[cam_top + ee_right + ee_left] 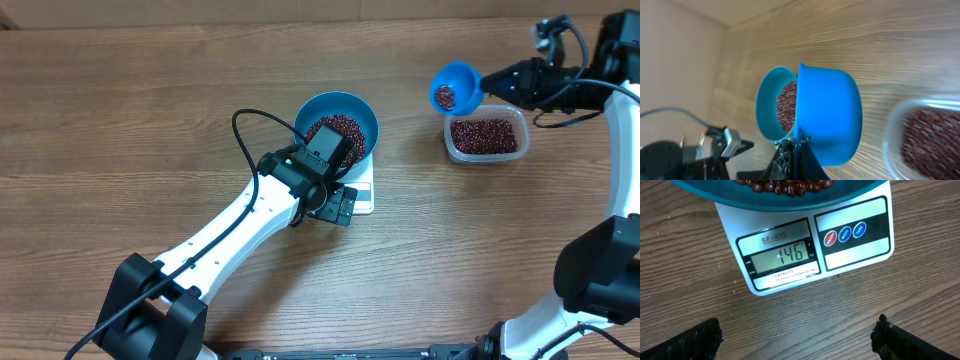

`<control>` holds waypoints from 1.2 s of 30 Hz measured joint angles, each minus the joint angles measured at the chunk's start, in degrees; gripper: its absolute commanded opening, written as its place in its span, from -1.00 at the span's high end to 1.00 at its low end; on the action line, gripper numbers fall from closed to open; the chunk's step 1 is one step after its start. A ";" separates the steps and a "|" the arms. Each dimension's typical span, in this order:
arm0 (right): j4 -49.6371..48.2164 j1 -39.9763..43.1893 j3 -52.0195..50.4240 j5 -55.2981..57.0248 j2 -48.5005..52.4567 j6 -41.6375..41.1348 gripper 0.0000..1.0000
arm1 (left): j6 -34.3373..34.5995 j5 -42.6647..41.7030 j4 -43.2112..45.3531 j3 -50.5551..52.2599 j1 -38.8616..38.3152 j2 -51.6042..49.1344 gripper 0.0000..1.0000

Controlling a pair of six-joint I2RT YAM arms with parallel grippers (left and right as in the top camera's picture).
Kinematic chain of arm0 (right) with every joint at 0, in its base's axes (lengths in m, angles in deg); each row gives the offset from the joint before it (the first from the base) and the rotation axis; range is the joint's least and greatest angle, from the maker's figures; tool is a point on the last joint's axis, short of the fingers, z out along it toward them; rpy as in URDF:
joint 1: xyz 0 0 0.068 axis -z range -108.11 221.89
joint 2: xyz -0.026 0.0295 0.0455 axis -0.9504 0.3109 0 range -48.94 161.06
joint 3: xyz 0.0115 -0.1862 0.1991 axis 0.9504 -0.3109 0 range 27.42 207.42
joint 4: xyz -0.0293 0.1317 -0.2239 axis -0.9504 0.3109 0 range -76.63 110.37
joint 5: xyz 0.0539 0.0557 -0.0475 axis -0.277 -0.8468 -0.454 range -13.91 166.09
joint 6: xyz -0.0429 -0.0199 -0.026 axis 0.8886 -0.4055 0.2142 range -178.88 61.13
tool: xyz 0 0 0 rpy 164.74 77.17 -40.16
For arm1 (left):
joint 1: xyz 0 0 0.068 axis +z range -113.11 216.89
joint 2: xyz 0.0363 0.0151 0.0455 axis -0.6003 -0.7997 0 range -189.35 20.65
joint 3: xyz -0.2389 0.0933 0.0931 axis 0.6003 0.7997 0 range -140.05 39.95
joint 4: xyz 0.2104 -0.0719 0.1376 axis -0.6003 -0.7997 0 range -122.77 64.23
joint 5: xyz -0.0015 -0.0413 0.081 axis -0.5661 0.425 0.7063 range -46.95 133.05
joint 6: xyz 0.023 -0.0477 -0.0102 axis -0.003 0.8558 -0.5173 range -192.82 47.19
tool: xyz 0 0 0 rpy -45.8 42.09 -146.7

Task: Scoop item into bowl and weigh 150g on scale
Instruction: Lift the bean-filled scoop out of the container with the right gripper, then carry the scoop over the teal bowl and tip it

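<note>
The deep blue bowl (365, 118) stands on the white scale (364, 196) and holds a heap of red-brown beans (338, 130). In the left wrist view the scale (790, 285) has its display close ahead, reading 146, with the bowl's rim (705, 194) above it. My left gripper (338, 206) hovers at the scale's front edge, open and empty (797, 342). My right gripper (500, 82) is shut on the handle of a small blue scoop (455, 88) with a few beans in it, held up above the table beside the tub. The scoop (827, 117) fills the right wrist view, with the bowl (769, 107) beyond.
A clear plastic tub (485, 137) of beans sits at the right, just below the scoop, and shows blurred in the right wrist view (925, 135). A black cable (250, 125) loops from the left arm beside the bowl. Wooden tabletop all round.
</note>
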State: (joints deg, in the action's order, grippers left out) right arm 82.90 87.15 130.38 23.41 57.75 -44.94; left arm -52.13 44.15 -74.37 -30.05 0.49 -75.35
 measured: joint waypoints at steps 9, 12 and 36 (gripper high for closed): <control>-2.89 -11.02 0.00 -1.51 0.00 9.90 0.93 | 0.02 0.00 0.00 0.00 0.00 0.00 -0.99; -5.49 -14.84 0.00 0.46 0.00 10.95 0.93 | 0.02 0.00 0.00 0.00 0.00 0.00 -0.99; -15.04 -32.89 0.00 30.84 0.00 12.90 0.93 | 0.02 0.00 0.00 0.00 0.00 0.00 -0.99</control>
State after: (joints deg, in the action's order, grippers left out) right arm 67.87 54.26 130.38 54.25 57.75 -32.05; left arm -52.11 44.15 -74.37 -30.05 0.49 -75.35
